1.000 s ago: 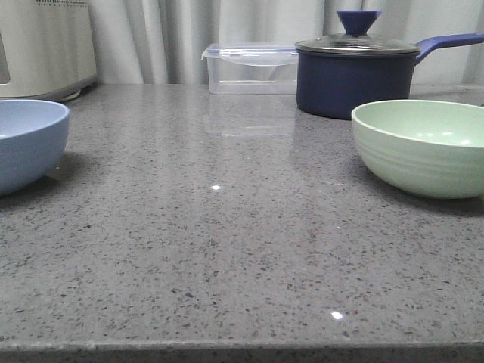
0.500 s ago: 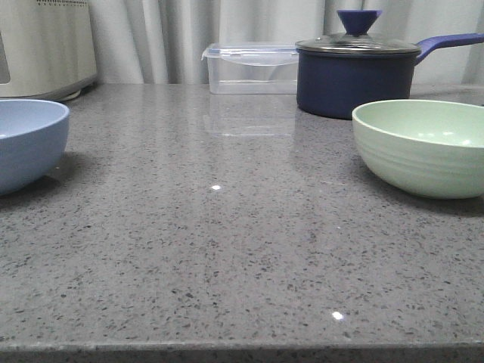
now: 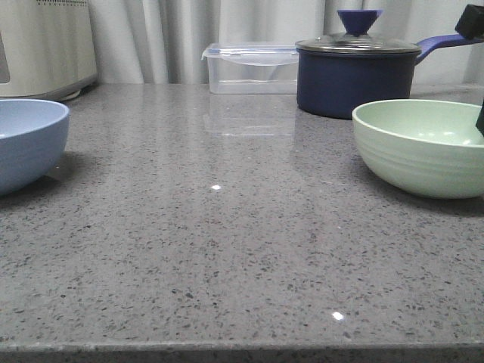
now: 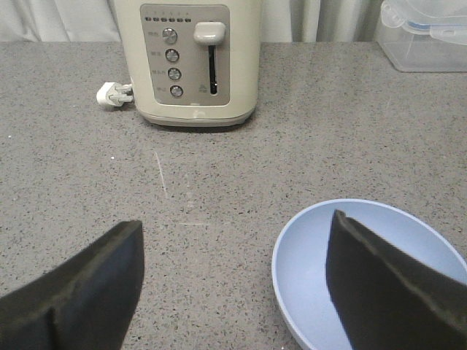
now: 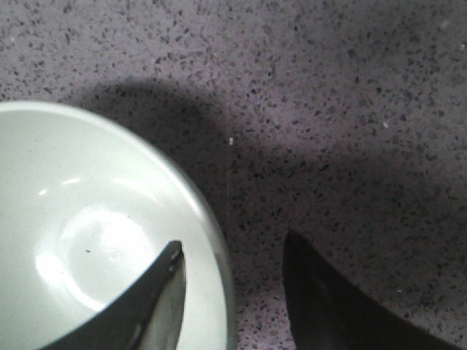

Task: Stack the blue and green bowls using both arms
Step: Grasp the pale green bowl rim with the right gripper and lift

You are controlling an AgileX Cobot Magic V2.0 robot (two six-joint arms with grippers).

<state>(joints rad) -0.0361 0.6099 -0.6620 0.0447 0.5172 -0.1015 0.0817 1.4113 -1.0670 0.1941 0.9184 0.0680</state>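
The blue bowl stands at the far left of the counter, the green bowl at the right. In the left wrist view my left gripper is open above the blue bowl's rim, one finger over its inside and the other over the counter outside. In the right wrist view my right gripper is open astride the green bowl's rim, one finger inside and one outside. Only a black piece of the right arm shows in the front view. The left arm is out of that view.
A dark navy lidded saucepan stands behind the green bowl, its handle pointing right. A clear plastic box stands at the back middle. A cream toaster with a loose plug stands beyond the blue bowl.
Black parts of the right arm have come into the front view at the right edge, by the green bowl. Both bowls stay where they were.
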